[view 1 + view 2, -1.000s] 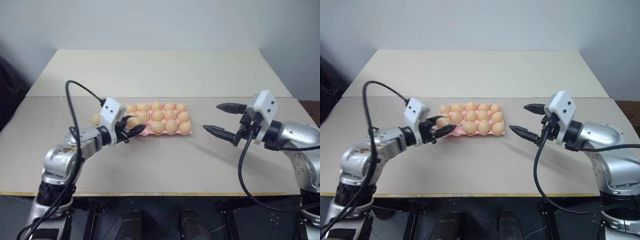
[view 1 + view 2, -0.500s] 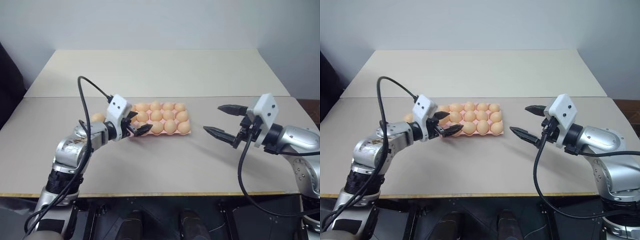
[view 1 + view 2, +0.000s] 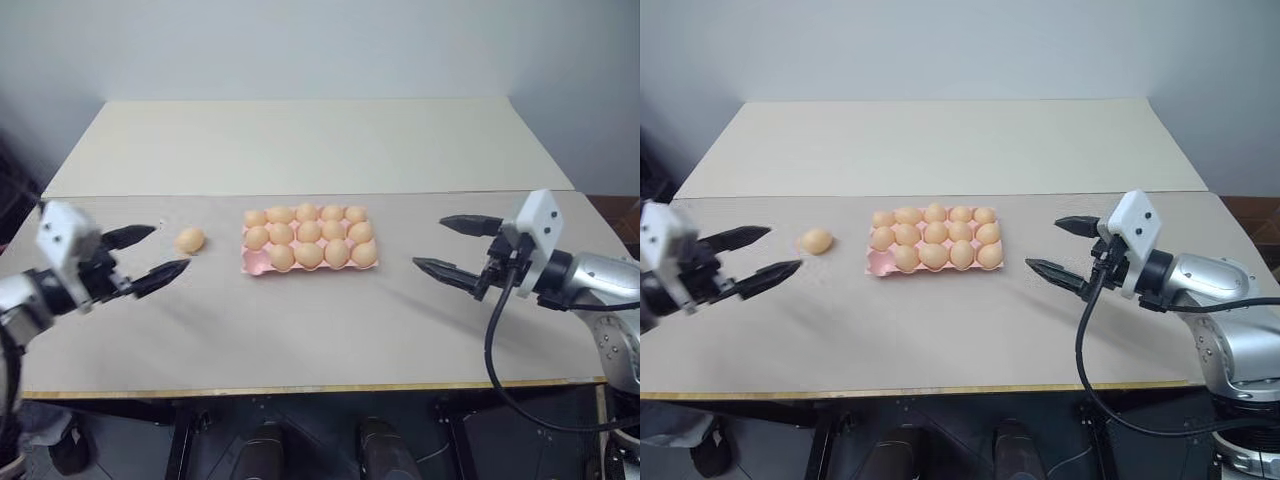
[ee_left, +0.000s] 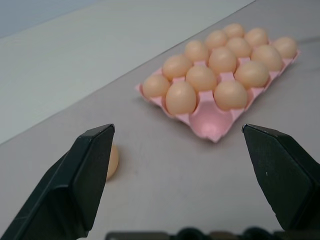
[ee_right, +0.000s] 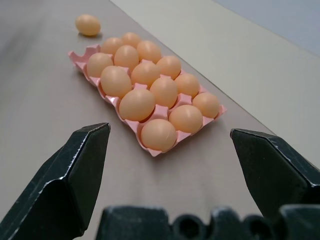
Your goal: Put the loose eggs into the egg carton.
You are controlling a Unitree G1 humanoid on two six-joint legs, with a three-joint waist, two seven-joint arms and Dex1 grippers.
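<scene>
While both sets of fingers stand wide and empty, egg carton [image 3: 305, 243] sits mid-desk [image 3: 320, 330], near-left cup vacant; one loose egg [image 3: 190, 240] lies just left of it.

eggs [image 5: 136, 104]: smooth, faint satin sheen
egg carton [image 4: 209, 121]: pink moulded pulp or plastic, matt
table [image 3: 330, 330]: matt beige board, smooth
gripper fingers [image 4: 87, 170]: black plastic, matt, lightly grained
arm [image 3: 1210, 275]: brushed silver metal
</scene>
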